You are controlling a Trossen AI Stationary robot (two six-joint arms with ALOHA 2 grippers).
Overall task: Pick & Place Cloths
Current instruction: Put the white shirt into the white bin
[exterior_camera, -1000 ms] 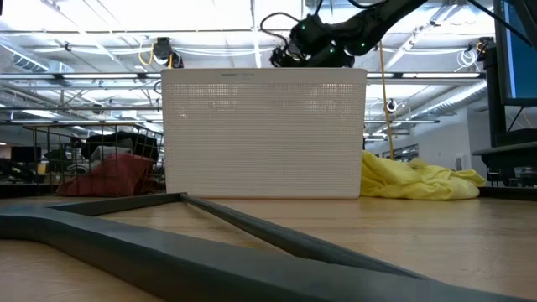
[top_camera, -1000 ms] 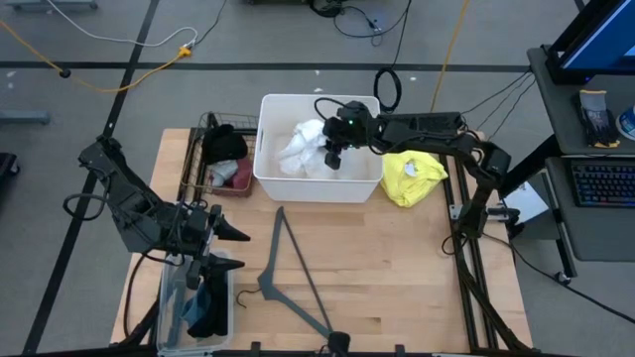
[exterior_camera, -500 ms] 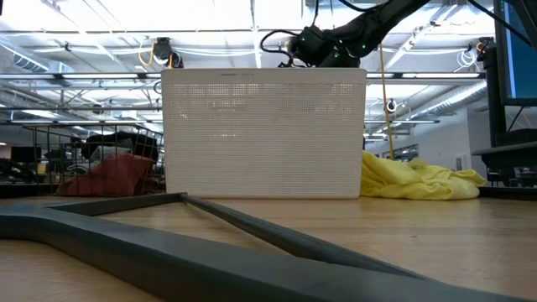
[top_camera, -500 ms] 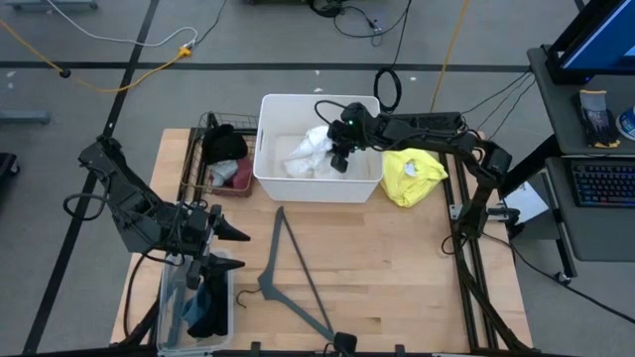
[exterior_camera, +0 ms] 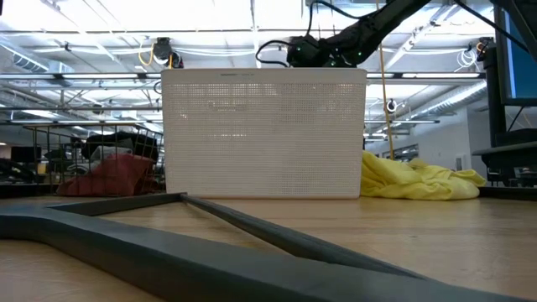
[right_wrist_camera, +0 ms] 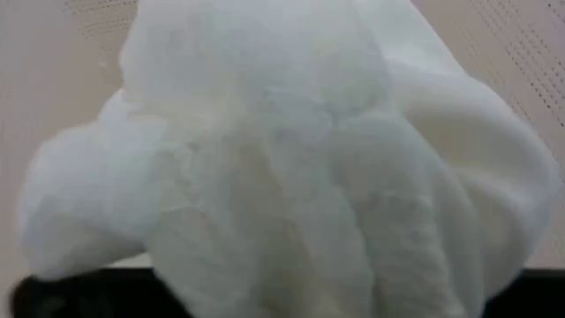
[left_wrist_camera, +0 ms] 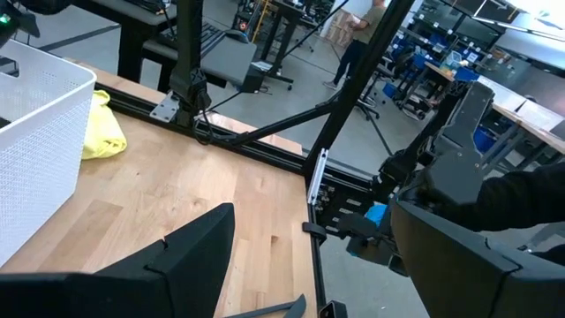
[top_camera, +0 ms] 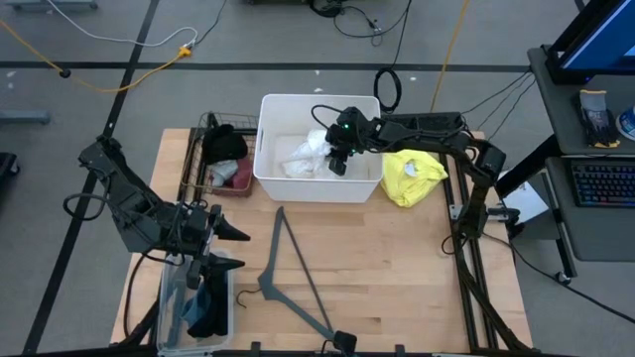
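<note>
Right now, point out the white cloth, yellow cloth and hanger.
white cloth point(top_camera: 306, 154), high view, middle of the bunch inside the bin
yellow cloth point(top_camera: 411, 176), high view, centre of the heap
hanger point(top_camera: 301, 280), high view, long arm

Overhead view and level tabletop view sharing the white bin point(top_camera: 319, 177), wrist views close in

White cloth point(top_camera: 306, 155), yellow cloth point(top_camera: 411, 176)

Around my wooden table point(top_camera: 367, 268), cables are trailing over grey floor point(top_camera: 99, 99), a keyboard desk point(top_camera: 595, 183) is standing to one side, and ceiling lights point(exterior_camera: 252, 17) are glowing above distant workbenches point(left_wrist_camera: 477, 79).
</note>
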